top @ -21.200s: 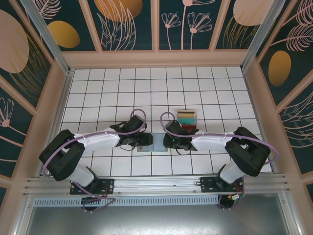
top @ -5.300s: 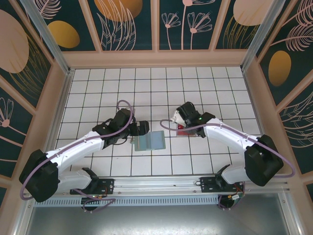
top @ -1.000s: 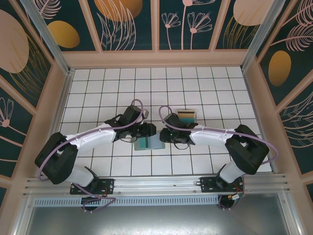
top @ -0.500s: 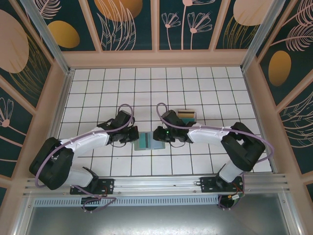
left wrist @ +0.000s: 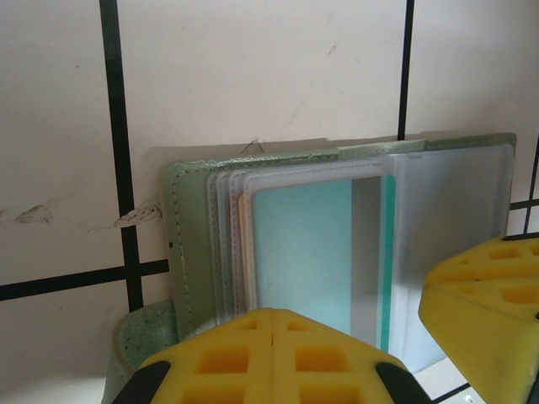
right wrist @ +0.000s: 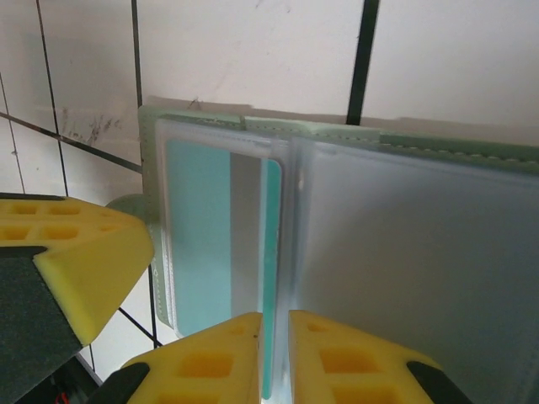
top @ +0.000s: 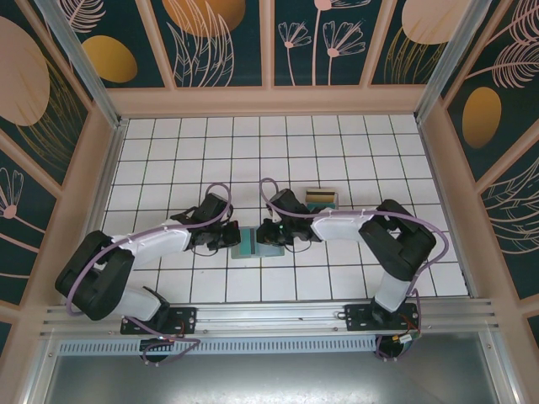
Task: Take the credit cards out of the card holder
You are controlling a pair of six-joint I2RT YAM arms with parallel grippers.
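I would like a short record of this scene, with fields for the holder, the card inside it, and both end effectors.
card holder: lying open
teal card: inside a clear sleeve of the holder
left end effector: shut, at the holder's edge
right end effector: jaws almost together around the teal card's edge
tray: beyond the holder

We see left gripper [top: 233, 240] and right gripper [top: 266, 239] crowding card holder [top: 251, 245] from both sides, barely any gap between them. Far tiles open. Clear tray [top: 321, 199] sits just beyond right arm.

Card [left wrist: 303, 244] in card holder [left wrist: 195, 227]; tray [top: 334, 199] behind, to the right.
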